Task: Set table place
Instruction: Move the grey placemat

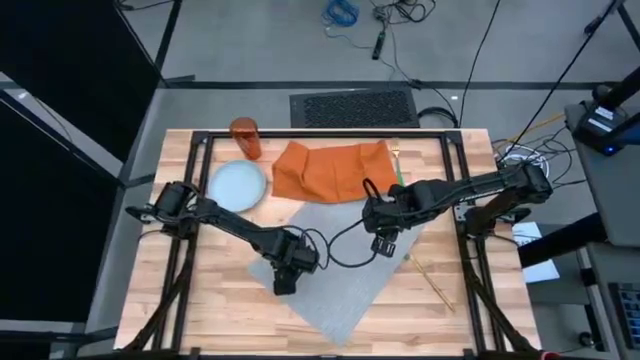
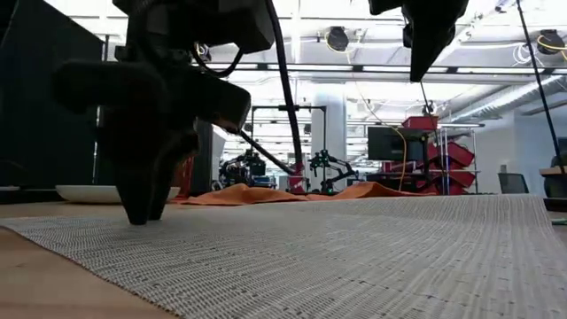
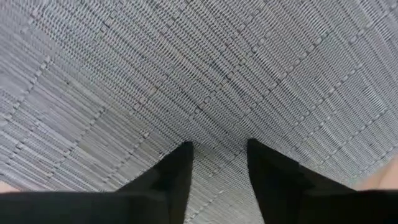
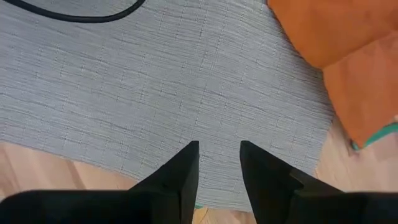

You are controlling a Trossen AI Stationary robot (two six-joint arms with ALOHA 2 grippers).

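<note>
Floor (image 1: pixel 250 45): grey concrete, with a dark vent grate (image 1: pixel 353 106) set just beyond the far edge, loose black cables (image 1: pixel 480 60) trailing across it and a blue coiled cord (image 1: pixel 341 12) near the top. Left side: tall black panels (image 1: pixel 60 80) standing beside the rig. Room beyond, seen level: white ceiling beams with bright strip lights (image 2: pixel 354 40), a white column (image 2: pixel 332 133), red storage bins (image 2: pixel 447 155) on shelving, a dark monitor (image 2: pixel 390 142) and an office chair (image 2: pixel 511 182).
</note>
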